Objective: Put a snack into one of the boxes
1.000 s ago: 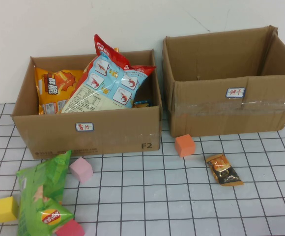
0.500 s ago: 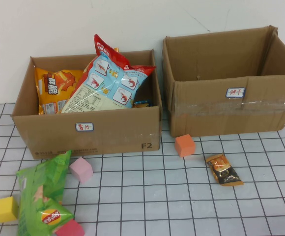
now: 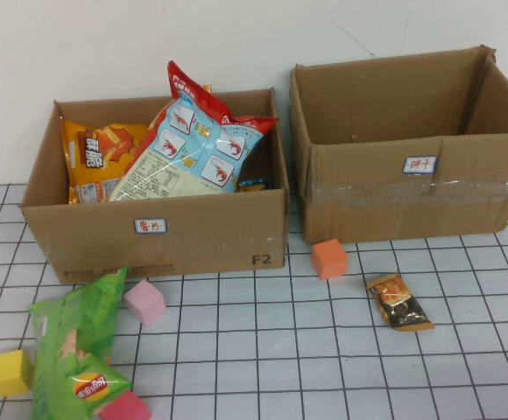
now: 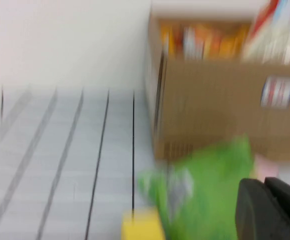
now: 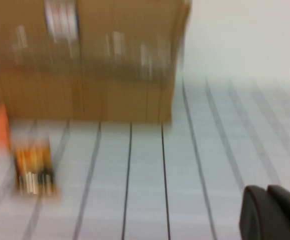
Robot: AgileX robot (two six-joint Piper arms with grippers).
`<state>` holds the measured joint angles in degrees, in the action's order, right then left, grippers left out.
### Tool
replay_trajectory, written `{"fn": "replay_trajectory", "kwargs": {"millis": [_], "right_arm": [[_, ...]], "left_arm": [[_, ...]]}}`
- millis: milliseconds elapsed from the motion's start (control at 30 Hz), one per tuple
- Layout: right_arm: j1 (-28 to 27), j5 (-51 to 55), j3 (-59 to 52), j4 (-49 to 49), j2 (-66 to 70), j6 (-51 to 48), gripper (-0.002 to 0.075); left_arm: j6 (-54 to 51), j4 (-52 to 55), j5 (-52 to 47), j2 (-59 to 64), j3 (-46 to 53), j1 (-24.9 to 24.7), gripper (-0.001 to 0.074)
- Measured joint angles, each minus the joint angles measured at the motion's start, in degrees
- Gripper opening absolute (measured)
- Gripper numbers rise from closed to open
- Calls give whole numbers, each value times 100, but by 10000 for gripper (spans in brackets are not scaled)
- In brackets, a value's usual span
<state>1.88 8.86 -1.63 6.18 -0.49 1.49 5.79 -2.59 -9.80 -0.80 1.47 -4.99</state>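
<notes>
nothing has moved since the earlier frames: all objects lie where they were and neither arm has entered the high view. the left pincer shows only as a dark corner in its wrist view, low over the tabletop near the green bag; it is pressed together, holding nothing. the right pincer shows likewise in its own view, short of the small packet, also pressed together.

the green bag lies flat in front of the left box, just beside a pink block and a yellow block. the left box already holds an orange bag and a blue bag; the right box appears empty. an orange block sits against its front.

judgement: the green bag is likely light, air-filled, soft and slippery, its chips fragile; pinch a crimped end seam or a raised fold, not the belly. the small packet is flatter and stiffer; take it across its narrow width.
</notes>
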Motion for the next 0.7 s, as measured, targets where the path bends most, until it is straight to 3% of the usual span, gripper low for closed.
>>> {"fn": "replay_trajectory", "kwargs": {"millis": [367,700], "right_arm": [[0,-3208,0,42,0,0,-1],[0,-3112,86,45,0,-52,-1]], "left_arm": [[12,119,3019,0,0,0,-1],[-46,-109,4194,0,0,0,-1]]}}
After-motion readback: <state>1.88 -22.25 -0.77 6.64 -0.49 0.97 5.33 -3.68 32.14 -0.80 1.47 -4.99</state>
